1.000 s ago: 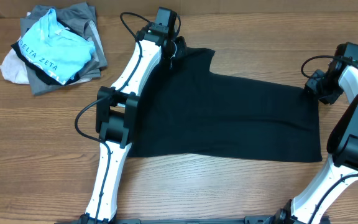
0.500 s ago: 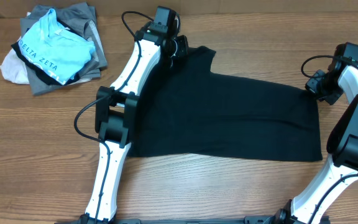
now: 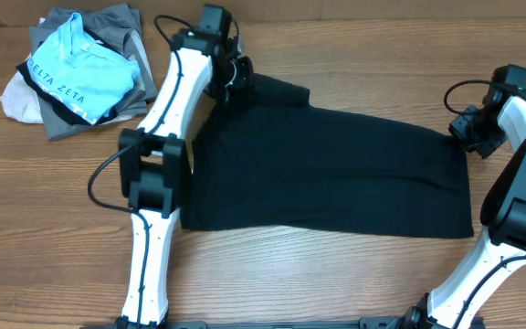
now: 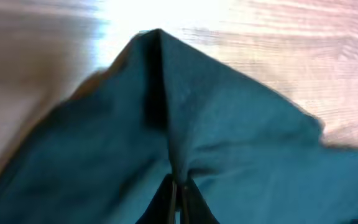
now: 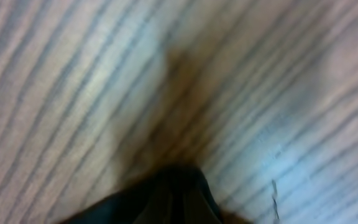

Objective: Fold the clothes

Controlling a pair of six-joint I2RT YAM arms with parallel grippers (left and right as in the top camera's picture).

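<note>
Since the fold needs a corner raised, my left hand (image 4: 178, 186) is clamped shut on a pinch of the black T-shirt (image 3: 336, 174). The cloth tents up ahead of the fingertips, and the rest lies flat on the desk (image 3: 354, 46) between my two hands. My right hand (image 3: 471, 135) is shut at the shirt's opposite edge, though the blurred wrist view does not confirm whether any cloth is caught.
</note>
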